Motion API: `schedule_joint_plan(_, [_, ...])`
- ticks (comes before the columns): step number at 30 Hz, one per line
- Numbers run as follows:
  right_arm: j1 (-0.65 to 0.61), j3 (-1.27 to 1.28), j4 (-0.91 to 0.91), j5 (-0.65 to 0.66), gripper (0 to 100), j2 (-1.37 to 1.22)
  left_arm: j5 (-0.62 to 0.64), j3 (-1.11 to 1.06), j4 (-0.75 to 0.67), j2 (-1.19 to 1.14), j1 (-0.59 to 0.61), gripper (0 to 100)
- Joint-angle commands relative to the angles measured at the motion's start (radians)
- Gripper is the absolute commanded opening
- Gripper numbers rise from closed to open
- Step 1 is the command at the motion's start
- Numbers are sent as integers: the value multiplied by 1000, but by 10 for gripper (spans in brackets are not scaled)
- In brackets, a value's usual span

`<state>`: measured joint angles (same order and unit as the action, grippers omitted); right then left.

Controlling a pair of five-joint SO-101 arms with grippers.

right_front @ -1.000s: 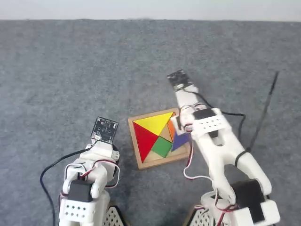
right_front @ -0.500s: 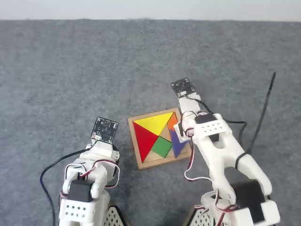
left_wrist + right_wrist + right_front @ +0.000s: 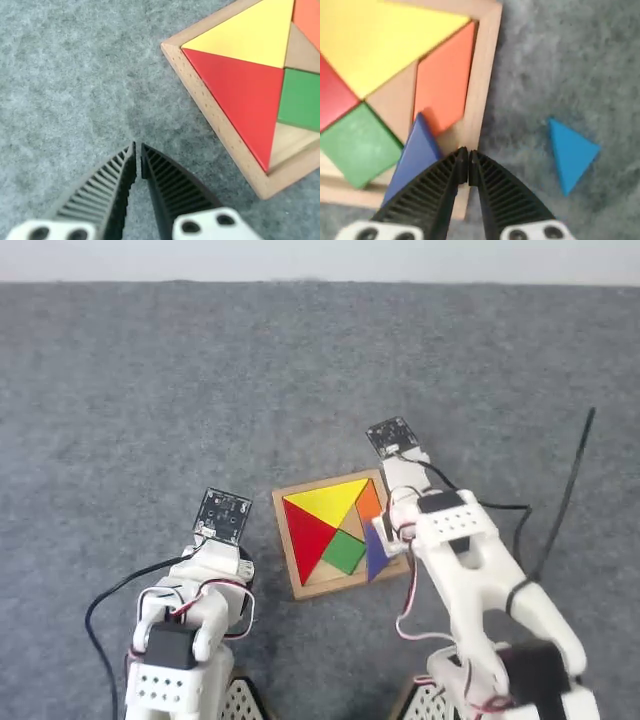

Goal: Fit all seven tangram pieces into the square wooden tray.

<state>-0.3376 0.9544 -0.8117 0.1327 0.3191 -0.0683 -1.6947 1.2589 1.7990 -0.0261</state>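
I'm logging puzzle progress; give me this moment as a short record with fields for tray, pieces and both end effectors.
tray: holds yellow triangle, red triangle, green square, orange piece; some bare wood shows
dark blue piece: in tray, tip over orange piece, seemingly unseated
light blue triangle: on carpet beside tray
right end effector: shut, above tray rim
left end effector: shut, above carpet, apart from tray

The left arm at lower left and the right arm at lower right were blocky white plastic dotted with screw holes, trailing thin black, red and white cables, each carrying a small black circuit board and ribbed black fingers.
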Motion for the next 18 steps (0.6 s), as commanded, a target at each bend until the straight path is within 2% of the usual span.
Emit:
schedule_joint_plan(1, [2,46,-22,-5,6,134,-3,10,3,18,3,19])
schedule_joint_plan(12, [-5,86,-21,-3,6,239,-3,10,3,18,3,19])
schedule_joint_plan(18, [-90,138,-7,18,6,401,-3,10,3,18,3,19])
